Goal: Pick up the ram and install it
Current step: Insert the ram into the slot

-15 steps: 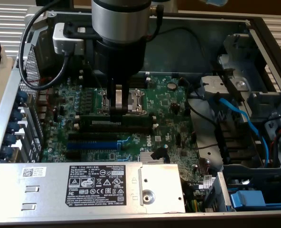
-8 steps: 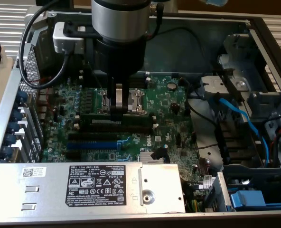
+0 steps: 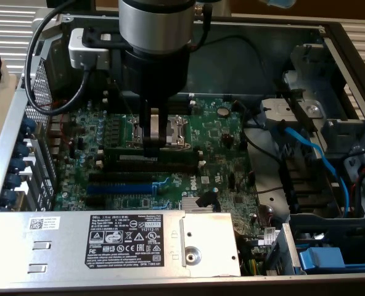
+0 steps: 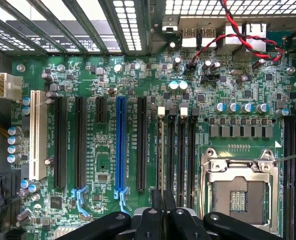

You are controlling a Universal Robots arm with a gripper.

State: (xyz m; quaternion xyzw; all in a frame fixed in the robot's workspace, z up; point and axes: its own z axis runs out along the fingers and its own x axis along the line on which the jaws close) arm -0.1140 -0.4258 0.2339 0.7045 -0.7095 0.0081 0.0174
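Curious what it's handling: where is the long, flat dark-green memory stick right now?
The dark-green ram stick is near the middle of the exterior view, pinched by the gripper at the black slots beside the silver processor socket.

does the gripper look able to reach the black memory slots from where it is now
Probably yes: the gripper, shut on the ram, sits right over the black memory slots, and nothing appears to lie between them.

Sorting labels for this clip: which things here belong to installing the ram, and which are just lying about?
Job: ram, clamped in the pincer; black memory slots with white clips.
Lying about: blue slot; processor socket; power supply; blue cable.
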